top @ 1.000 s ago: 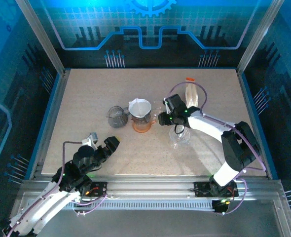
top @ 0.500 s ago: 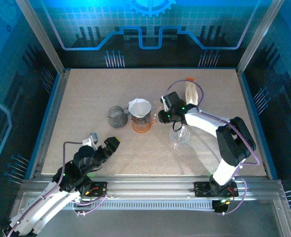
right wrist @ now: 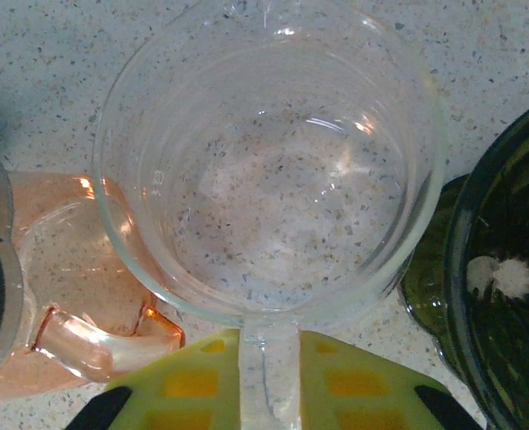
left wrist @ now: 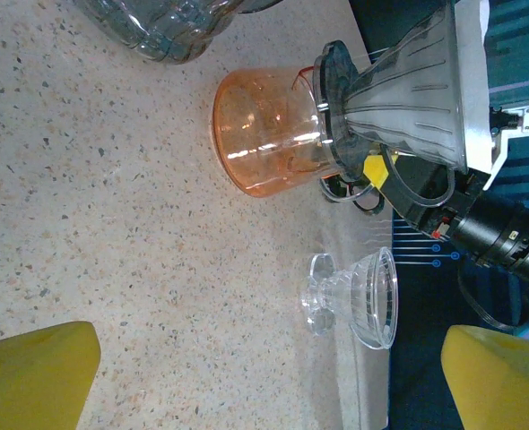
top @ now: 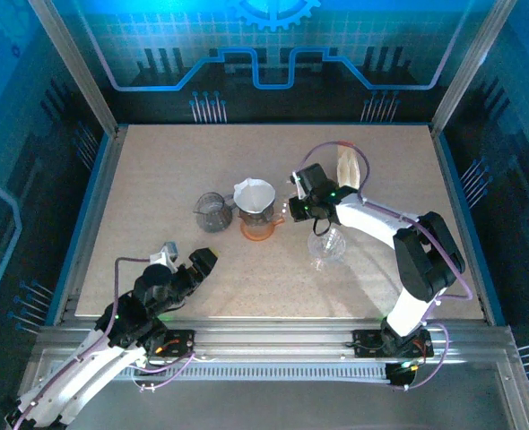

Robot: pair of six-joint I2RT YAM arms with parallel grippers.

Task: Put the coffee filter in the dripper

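The right gripper [right wrist: 270, 372] has its yellow pads [right wrist: 188, 381] pressed flush against either side of the handle of a clear glass cup [right wrist: 269, 179], pinching it. The cup stands mouth up on the table [top: 157, 161], just beside the orange server [left wrist: 264, 134].

The coffee filter [top: 254, 192], a white paper cone, sits inside the dripper [left wrist: 408, 90]. Its long axis is upright, with the wide mouth up and the tip down in the grey ribbed funnel. The white rim stands a little above the dripper's edge. The dripper rests on top of the orange server, near the middle of the table. A grey glass [top: 212, 212] stands just to the server's left. A clear glass cone [top: 325, 247] stands mouth up to the server's right, under the right forearm. A tan pack [top: 347, 168] stands farther back, behind the right arm.

The left gripper [top: 186, 255] hangs near the front left of the table with its fingers spread wide and nothing between them, well apart from the server.

Compared with a second ago, the right gripper has shifted slightly toward the back of the table. The filter, dripper, server, grey glass, cone and left arm lie as they did.
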